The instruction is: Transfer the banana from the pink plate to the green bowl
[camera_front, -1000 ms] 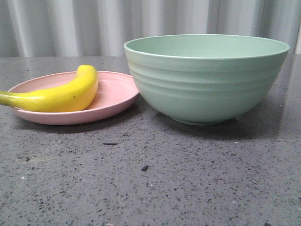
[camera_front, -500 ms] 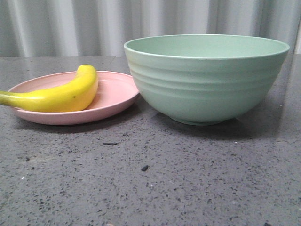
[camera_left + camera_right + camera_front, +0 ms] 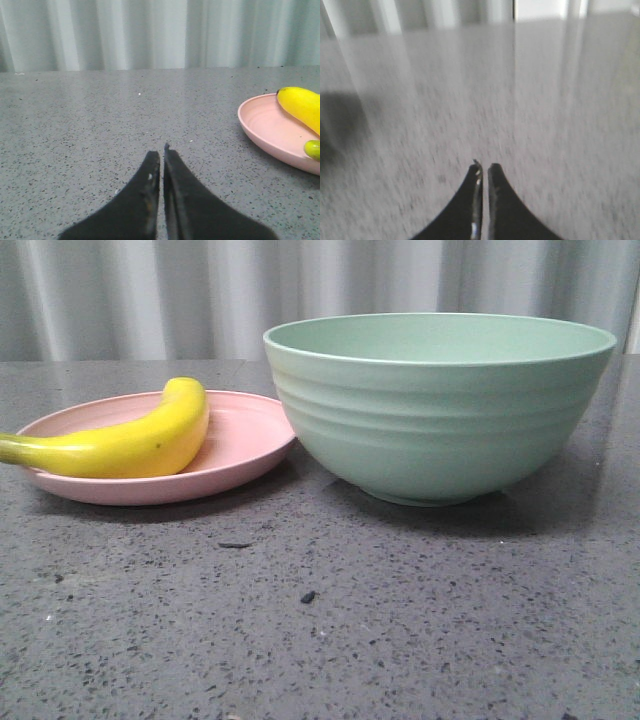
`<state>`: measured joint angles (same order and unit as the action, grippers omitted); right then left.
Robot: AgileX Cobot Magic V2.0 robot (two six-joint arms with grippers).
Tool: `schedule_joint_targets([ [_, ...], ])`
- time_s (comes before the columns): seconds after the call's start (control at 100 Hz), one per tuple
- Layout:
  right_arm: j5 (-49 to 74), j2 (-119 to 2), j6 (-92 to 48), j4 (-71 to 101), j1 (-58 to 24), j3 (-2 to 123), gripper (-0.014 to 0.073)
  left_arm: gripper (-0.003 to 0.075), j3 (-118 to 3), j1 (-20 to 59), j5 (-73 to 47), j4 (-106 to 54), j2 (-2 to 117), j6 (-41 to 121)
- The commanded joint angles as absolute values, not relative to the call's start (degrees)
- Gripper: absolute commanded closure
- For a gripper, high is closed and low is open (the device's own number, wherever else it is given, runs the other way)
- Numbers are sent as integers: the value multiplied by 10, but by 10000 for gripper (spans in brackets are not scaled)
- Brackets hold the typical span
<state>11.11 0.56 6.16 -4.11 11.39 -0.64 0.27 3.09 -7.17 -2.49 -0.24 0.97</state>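
Note:
The yellow banana (image 3: 130, 443) lies on the pink plate (image 3: 240, 445) at the left of the front view. The green bowl (image 3: 440, 405) stands right beside the plate, on its right, and looks empty. Neither gripper shows in the front view. In the left wrist view my left gripper (image 3: 162, 152) is shut and empty over bare table; the plate (image 3: 265, 131) with the banana (image 3: 302, 106) lies ahead and off to one side. In the blurred right wrist view my right gripper (image 3: 484, 167) is shut and empty over bare table, with no task object in sight.
The grey speckled table (image 3: 320, 620) carries a few small dark crumbs (image 3: 307, 596). A pale corrugated wall (image 3: 200, 295) runs behind the table.

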Motion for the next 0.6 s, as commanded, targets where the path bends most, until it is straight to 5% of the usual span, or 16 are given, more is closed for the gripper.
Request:
schedule_joint_targets([
  [0.0, 16, 17, 58, -50, 117, -20, 658, 741, 8, 28, -20, -26, -18, 7],
  [0.59, 6, 17, 58, -54, 117, -20, 658, 741, 8, 28, -23, -26, -18, 7],
])
